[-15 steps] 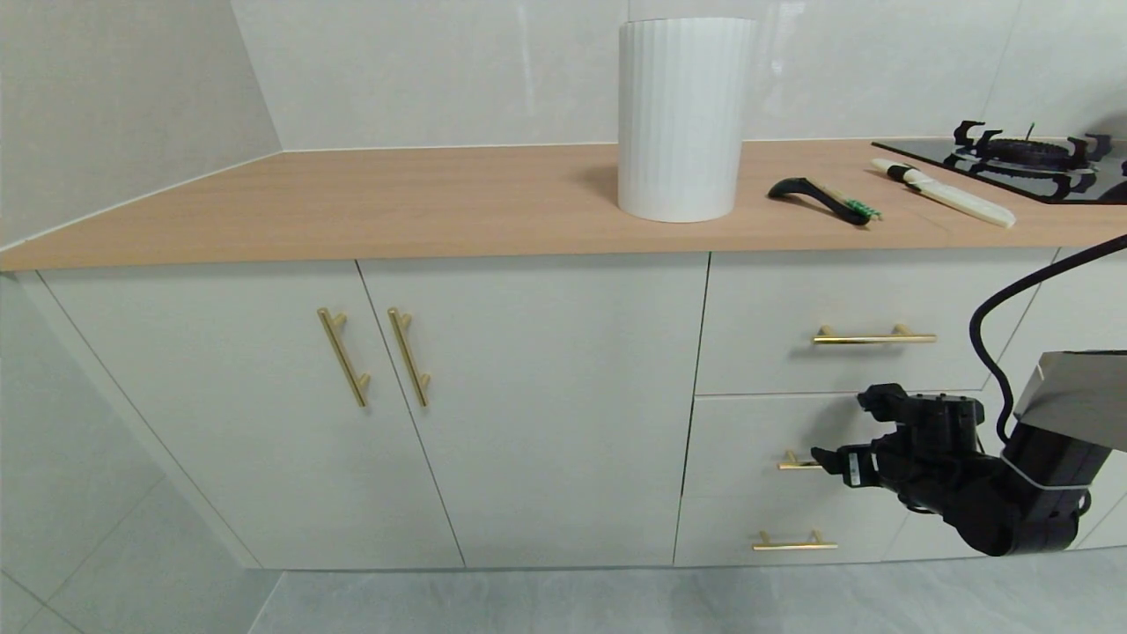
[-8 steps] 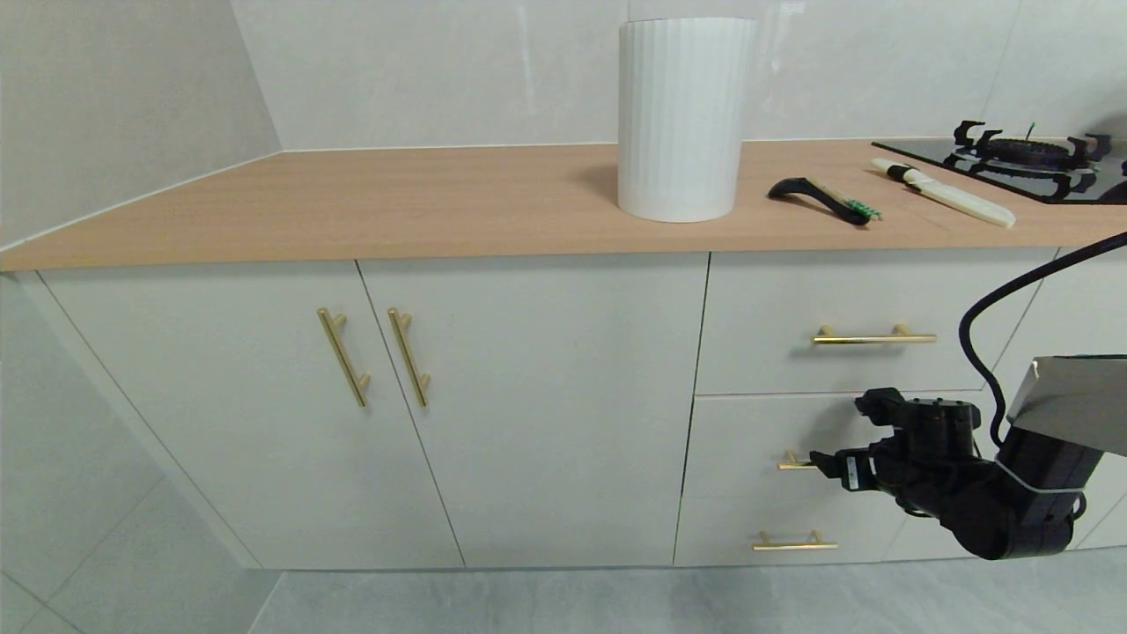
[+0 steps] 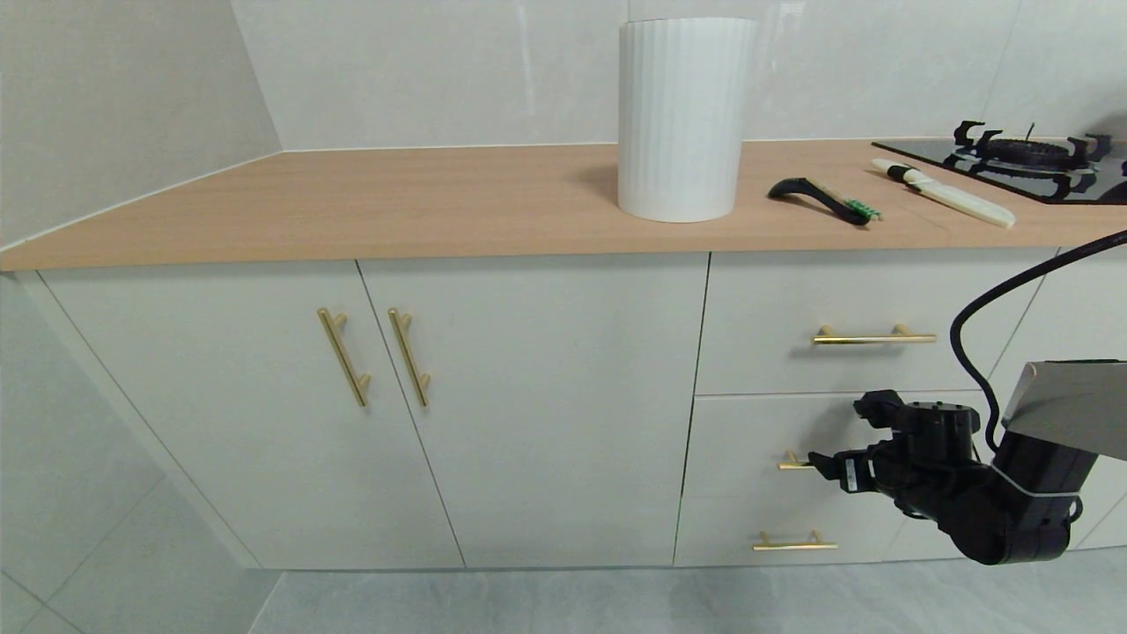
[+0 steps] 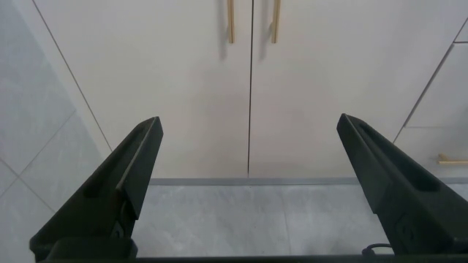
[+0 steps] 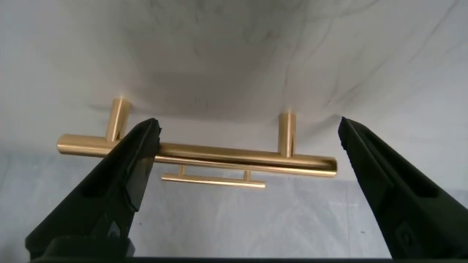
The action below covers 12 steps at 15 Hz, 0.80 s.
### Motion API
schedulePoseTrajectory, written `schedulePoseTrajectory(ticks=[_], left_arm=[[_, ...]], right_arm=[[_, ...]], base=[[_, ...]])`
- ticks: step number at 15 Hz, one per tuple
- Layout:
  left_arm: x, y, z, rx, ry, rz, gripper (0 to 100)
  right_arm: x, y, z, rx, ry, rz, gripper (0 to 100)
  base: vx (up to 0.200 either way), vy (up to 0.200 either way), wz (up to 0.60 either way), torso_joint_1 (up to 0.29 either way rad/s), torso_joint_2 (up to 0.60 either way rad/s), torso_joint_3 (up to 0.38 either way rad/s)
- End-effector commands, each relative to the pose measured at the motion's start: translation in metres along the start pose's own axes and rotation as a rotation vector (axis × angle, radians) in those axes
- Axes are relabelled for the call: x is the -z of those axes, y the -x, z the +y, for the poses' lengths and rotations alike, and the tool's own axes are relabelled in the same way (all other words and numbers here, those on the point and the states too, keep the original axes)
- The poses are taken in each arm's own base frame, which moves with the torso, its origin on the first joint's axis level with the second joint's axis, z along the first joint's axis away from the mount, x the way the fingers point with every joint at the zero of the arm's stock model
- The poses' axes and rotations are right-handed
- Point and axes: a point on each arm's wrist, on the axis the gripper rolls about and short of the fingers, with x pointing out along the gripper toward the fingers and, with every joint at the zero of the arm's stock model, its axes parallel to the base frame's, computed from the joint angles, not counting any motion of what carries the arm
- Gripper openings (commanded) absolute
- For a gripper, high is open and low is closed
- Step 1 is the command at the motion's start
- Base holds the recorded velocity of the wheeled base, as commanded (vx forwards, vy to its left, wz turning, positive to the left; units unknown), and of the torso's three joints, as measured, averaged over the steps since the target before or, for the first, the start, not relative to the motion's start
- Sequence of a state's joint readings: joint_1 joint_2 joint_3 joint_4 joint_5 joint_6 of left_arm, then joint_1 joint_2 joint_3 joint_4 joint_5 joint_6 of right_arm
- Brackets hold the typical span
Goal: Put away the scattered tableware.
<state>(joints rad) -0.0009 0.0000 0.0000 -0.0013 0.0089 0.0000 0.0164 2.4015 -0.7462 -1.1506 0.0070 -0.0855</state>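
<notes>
On the wooden counter lie a black-handled brush [image 3: 823,200] and a white knife [image 3: 944,193], to the right of a tall white ribbed container [image 3: 685,119]. My right gripper [image 3: 843,433] is open, low in front of the drawer stack, at the middle drawer's gold handle [image 3: 792,461]. In the right wrist view that handle [image 5: 219,156] runs across between the open fingers of the gripper [image 5: 247,139], close ahead and not clamped. My left gripper [image 4: 248,128] is open and holds nothing, facing the two cabinet doors [image 4: 252,88] low near the floor.
A gas hob [image 3: 1030,158] sits at the counter's far right. The top drawer handle [image 3: 873,336] and bottom drawer handle [image 3: 794,544] are above and below the gripper. Two vertical door handles [image 3: 379,357] are on the left cabinet. Grey tile floor [image 3: 528,603] lies below.
My right arm has hardly moved and is still at the middle drawer handle. The things on the counter have not moved.
</notes>
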Motion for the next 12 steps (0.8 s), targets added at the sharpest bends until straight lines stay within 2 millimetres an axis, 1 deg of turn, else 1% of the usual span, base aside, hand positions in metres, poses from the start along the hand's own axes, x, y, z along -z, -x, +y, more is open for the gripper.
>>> schedulePoseTrajectory(ticks=[1, 9, 12], left_arm=[[0.000, 0.000, 0.000, 0.000, 0.000, 0.001, 100], [0.000, 0.000, 0.000, -0.001, 0.000, 0.001, 100], [0.000, 0.000, 0.000, -0.001, 0.000, 0.001, 100]], right_arm=[[0.001, 0.000, 0.000, -0.001, 0.001, 0.003, 100], [0.009, 0.005, 0.003, -0.007, 0.004, 0.036, 100], [0.011, 0.018, 0.003, -0.009, 0.004, 0.050, 100]], base=[[0.000, 0.000, 0.00, 0.000, 0.00, 0.000], [0.000, 0.000, 0.00, 0.000, 0.00, 0.000], [0.000, 0.000, 0.00, 0.000, 0.00, 0.000]])
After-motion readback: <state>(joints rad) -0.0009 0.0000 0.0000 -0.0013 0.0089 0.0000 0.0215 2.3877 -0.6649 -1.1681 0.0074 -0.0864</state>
